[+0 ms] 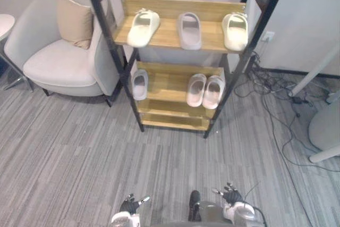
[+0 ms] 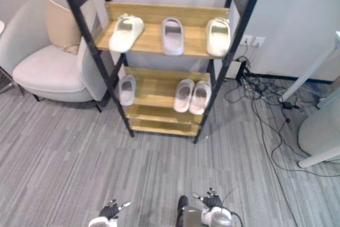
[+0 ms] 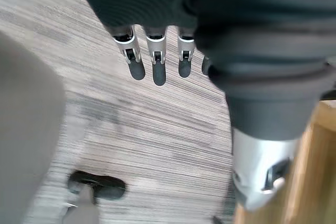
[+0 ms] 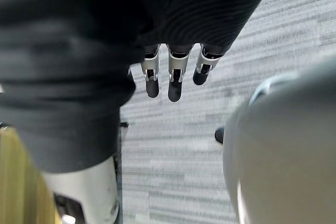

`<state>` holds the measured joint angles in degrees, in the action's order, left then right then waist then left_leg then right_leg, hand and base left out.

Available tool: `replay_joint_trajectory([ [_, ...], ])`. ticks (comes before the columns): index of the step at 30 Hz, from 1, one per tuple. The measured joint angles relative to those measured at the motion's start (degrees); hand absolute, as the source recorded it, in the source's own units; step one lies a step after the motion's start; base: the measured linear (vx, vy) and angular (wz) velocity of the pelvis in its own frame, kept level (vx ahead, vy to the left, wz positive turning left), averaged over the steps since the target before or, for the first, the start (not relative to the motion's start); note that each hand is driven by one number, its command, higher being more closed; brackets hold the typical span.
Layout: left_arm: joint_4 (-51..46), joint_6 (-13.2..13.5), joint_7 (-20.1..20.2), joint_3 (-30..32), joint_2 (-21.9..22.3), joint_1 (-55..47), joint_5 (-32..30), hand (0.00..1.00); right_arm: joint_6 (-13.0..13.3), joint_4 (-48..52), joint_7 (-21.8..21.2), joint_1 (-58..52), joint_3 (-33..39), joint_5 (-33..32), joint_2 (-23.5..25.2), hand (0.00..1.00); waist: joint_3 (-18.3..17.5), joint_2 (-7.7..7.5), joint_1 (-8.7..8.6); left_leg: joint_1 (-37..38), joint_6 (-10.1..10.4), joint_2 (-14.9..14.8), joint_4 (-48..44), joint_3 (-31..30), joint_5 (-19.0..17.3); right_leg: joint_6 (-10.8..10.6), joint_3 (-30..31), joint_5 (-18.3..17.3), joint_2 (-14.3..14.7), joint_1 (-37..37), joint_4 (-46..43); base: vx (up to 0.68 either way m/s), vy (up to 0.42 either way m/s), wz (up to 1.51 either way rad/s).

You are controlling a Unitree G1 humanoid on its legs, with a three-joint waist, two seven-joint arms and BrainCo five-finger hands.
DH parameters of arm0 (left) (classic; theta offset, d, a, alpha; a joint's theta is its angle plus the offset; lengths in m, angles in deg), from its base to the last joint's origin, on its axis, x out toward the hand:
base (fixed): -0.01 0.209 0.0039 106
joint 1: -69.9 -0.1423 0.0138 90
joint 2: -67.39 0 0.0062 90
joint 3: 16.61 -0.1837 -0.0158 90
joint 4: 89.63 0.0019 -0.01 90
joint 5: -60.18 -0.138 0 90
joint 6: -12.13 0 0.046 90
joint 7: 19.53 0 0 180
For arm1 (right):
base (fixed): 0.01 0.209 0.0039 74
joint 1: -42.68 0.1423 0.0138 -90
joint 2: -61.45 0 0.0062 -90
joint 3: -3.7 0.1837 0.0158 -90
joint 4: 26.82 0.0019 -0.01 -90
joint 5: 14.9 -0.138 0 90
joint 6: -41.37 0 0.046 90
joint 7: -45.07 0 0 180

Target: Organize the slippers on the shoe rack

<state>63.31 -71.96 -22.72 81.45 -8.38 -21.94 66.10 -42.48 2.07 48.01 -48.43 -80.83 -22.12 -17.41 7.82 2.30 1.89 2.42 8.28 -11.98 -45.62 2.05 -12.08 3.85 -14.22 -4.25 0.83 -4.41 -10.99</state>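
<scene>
Your left hand [image 1: 129,206] and right hand [image 1: 232,197] hang low, fingers [image 3: 157,72] straight, slightly spread, holding nothing. All 6 slippers sit on the shoe rack [image 1: 170,86], well ahead of your fingers and above them. The top shelf [image 1: 164,38] carries 3 spaced singles, the skewed cream slipper [image 1: 142,27] on your left fingers' side. Below are 1 lone slipper [image 1: 139,84] and 1 neat pair [image 1: 205,90]. I judge the pairing and straightening is still to do.

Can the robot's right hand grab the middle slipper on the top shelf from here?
Probably not yet: the right hand hangs far back from the shoe rack, bare carpet between. Nothing blocks the middle slipper.
</scene>
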Motion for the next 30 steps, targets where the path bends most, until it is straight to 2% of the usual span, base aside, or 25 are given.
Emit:
replay_joint_trajectory([
  [2, -1.11, 0.07, 0.0, -0.1, -0.59, -0.18, 0.01, 0.0, -0.02, -0.03, 0.24, -0.19, -0.01, -0.29, 0.43, 0.0, 0.72, -1.19, 0.41, -5.09, -2.74, -1.45, -4.39, 4.77, -3.66, -0.2, -0.38, -1.13, -0.14, 4.94, 2.44, 0.27, -0.088, 0.16],
  [3, -1.68, 0.11, 0.0, -0.16, -0.64, -0.18, 0.04, 0.0, -0.04, -0.07, 0.29, -0.2, -0.01, -0.45, 0.49, 0.0, 0.73, -1.21, 0.48, -7.68, -3.48, -1.38, -3.12, 6.65, -5.08, -0.56, -0.4, -1.36, -0.38, 6.5, 3.75, 0.25, -0.05, 0.13],
  [4, -1.71, 0.2, 0.01, -0.22, -0.62, -0.12, 0.13, 0.0, -0.04, -0.16, 0.33, -0.08, -0.01, -0.81, 0.55, 0.0, 0.75, -1.15, 0.64, -9.89, -4.18, -0.89, -0.51, 8.08, -5.92, -1.03, -0.4, -1.61, -0.78, 7.67, 4.72, 0.24, 0.03, 0.03],
  [5, -1.72, 0.6, -0.02, -1.34, -0.86, 0.01, 0.45, 0.0, -0.05, -0.44, 0.36, -0.03, 0.0, -1.81, 0.54, 0.0, 0.67, -1.27, 0.9, -12.1, -4.39, 1.32, 7.72, 8.35, -6.09, -1.92, -0.35, -1.95, -1.74, 8.74, 5.65, 0.31, 0.105, -0.05],
  [7, -1.65, 1.06, -0.1, -2.97, -1.24, 0.21, 0.44, 0.0, -0.09, -0.62, 0.44, -0.07, 0.03, -1.87, 0.37, 0.0, 0.68, -1.26, 1.24, -12.51, -4.01, 5.19, 25.68, 6.62, -1.31, -3.68, 0.26, -2.88, -3.2, 9.68, 6.14, 0.3, 0.163, -0.17],
  [8, -1.62, 1.14, -0.16, -3.06, -1.18, 0.05, 0.55, 0.0, -0.2, -1.03, 0.49, -0.27, 0.0, -1.82, 0.16, 0.0, 0.36, -1.52, 1.96, -10.68, -4.08, 7.08, 31.36, 5.23, 7.42, -5.37, 1.76, -3.1, -3.85, 10.57, 6.73, 0.35, 0.191, -0.23],
  [10, -0.9, 0.93, -0.07, -3.92, -2.55, 0.23, 0.33, 0.0, -0.15, -1.12, 0.42, 0.05, -0.07, -1.77, 1.55, 0.0, -0.61, -3.12, 1.3, -9.63, -7.12, 9.8, 33.14, 5.7, 7.3, -7.23, 2.43, -3.44, -6.0, 11.47, 7.85, 0.4, 0.164, -0.1],
  [12, -0.4, 0.89, -0.02, -3.89, -3.2, 1.16, 0.32, 0.0, -0.35, -1.21, 0.39, -0.15, 0.02, -1.7, 2.69, 0.0, -0.53, -4.7, 1.73, -9.24, -8.57, 11.02, 30.98, 7.44, 4.97, -8.38, 2.91, -4.09, -7.93, 12.34, 7.03, 0.37, 0.137, -0.13],
  [13, -0.3, 0.87, -0.05, -3.98, -3.32, 1.15, 0.32, 0.0, -0.41, -1.14, 0.36, -0.06, 0.01, -1.64, 2.82, 0.0, -0.65, -4.85, 1.77, -8.12, -9.27, 11.6, 31.28, 7.96, 4.19, -8.94, 3.37, -4.48, -8.56, 12.34, 5.4, 0.32, 0.143, -0.21],
  [15, 0.27, 0.83, 0.01, -5.01, -3.03, 1.12, 0.31, 0.0, -0.39, -0.98, 0.2, 0.08, 0.07, -1.17, 2.49, 0.0, -0.91, -4.02, 1.76, -5.09, -9.77, 11.92, 33.02, 8.61, 2.54, -10.7, 4.82, -5.73, -9.5, 9.74, -3.0, 0.31, 0.172, -0.27],
  [16, 0.74, 0.8, 0.04, -5.66, -3.12, 1.11, 0.31, 0.0, -0.45, -0.62, 0.03, 0.16, 0.13, -0.01, 2.61, 0.0, -0.83, -3.84, 1.75, -2.38, -10.06, 12.21, 34.7, 9.62, 2.33, -11.43, 6.13, -6.26, -10.79, 5.91, -13.33, 0.24, 0.159, -0.23],
  [18, 1.27, 0.64, 0.07, -7.33, -3.98, 1.06, 0.31, 0.0, -0.43, -0.66, -0.24, 0.43, 0.11, 0.48, 2.72, 0.0, -0.6, -4.18, 1.41, 1.66, -11.1, 13.25, 36.43, 9.77, 1.69, -11.5, 6.27, -6.62, -13.08, 1.68, -26.31, 0.23, 0.104, -0.02],
  [20, 1.69, 0.39, 0.03, -7.97, -4.26, 1.02, 0.3, 0.0, -0.42, -0.82, -0.33, 0.04, 0.03, 0.52, 2.68, 0.0, -0.93, -4.7, 1.13, 5.23, -11.66, 13.62, 37.67, 9.07, 1.32, -10.49, 4.53, -9.42, -13.9, -0.41, -31.58, 0.24, 0.045, 0.18],
  [21, 1.87, 0.39, 0.03, -7.98, -4.27, 1.04, 0.3, 0.0, -0.4, -0.8, -0.36, 0.09, 0.04, 0.53, 2.64, 0.0, -0.92, -4.69, 0.91, 5.7, -11.66, 13.39, 37.67, 8.44, 1.32, -10.13, 3.59, -10.29, -13.82, -0.76, -31.01, 0.18, -0.007, 0.35],
  [24, 1.88, 0.41, -0.05, -7.95, -4.3, 0.89, 0.39, 0.0, -0.25, -0.82, -0.43, 0.32, 0.07, 0.53, 2.39, 0.0, -0.84, -4.44, 0.32, 5.72, -11.65, 12.48, 37.51, 5.95, 1.33, -9.75, 2.26, -10.9, -12.86, -1.87, -20.35, 0.24, -0.143, 0.47],
  [25, 2.84, 0.66, -0.18, -7.98, -3.88, 1.1, 0.31, 0.0, -0.18, -2.85, -0.48, 0.17, 0.22, 0.54, 1.82, 0.0, -1.87, -3.93, 0.37, 6.25, -8.68, 11.55, 37.14, 2.53, -0.53, -7.9, 3.57, -2.33, -9.64, 0.87, -4.38, 0.36, -0.317, 0.3],
  [26, 3.1, 0.73, -0.19, -7.97, -2.94, 0.98, 0.32, 0.0, -0.2, -3.33, -0.48, -0.05, 0.37, 0.55, 0.74, 0.0, -1.89, -2.89, 0.38, 6.64, -8.22, 10.59, 37.23, 2.16, -0.81, -7.67, 3.28, -1.11, -8.07, 3.12, -0.2, 0.31, -0.277, 0.15],
  [30, 4.13, 0.73, -0.13, -8.02, -2.75, 1.02, 0.32, 0.0, -0.22, -4.83, -0.41, -0.47, 0.49, 0.5, 0.0, 0.0, -2.52, -2.04, 0.3, 6.55, -8.12, 9.56, 37.27, 1.9, -0.83, -7.3, 3.42, 1.08, -6.32, 5.07, 4.94, 0.07, -0.062, -0.13],
])
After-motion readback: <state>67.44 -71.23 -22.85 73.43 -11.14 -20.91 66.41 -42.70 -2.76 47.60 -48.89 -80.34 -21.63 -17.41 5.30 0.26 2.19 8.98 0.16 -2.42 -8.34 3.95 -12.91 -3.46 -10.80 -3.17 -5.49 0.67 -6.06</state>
